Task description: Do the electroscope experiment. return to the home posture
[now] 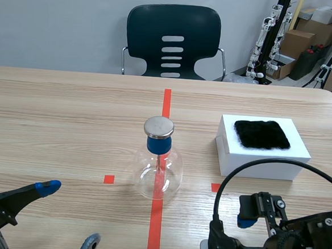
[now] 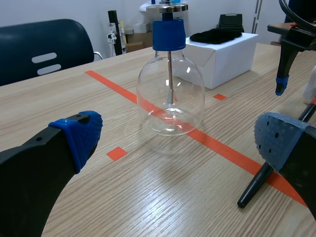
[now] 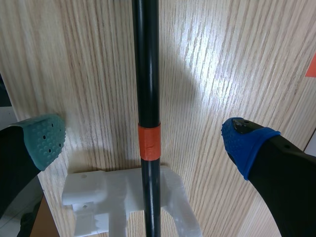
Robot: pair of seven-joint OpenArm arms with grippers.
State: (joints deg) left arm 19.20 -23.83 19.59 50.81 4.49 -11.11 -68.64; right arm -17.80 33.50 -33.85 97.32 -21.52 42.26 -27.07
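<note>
The electroscope [image 1: 158,164], a clear glass flask with a blue stopper and a round metal disc on top, stands on the red tape line mid-table. In the left wrist view the electroscope [image 2: 170,98] is ahead of my left gripper [image 2: 178,134], which is open and holds nothing. A black rod [image 3: 148,89] with an orange-red band rests on a white holder [image 3: 123,202]. My right gripper [image 3: 145,140] hangs open above it, one finger on each side, neither touching. In the scene view the left gripper [image 1: 68,216] and right gripper [image 1: 249,216] sit low at the near edge.
A white box [image 1: 266,160] with a black fur cloth [image 1: 262,134] on top stands right of the flask. The rod's tip [image 2: 254,185] lies near my left gripper's right finger. A dark chair [image 1: 172,42] stands behind the table's far edge, with cardboard boxes [image 1: 300,40] beyond.
</note>
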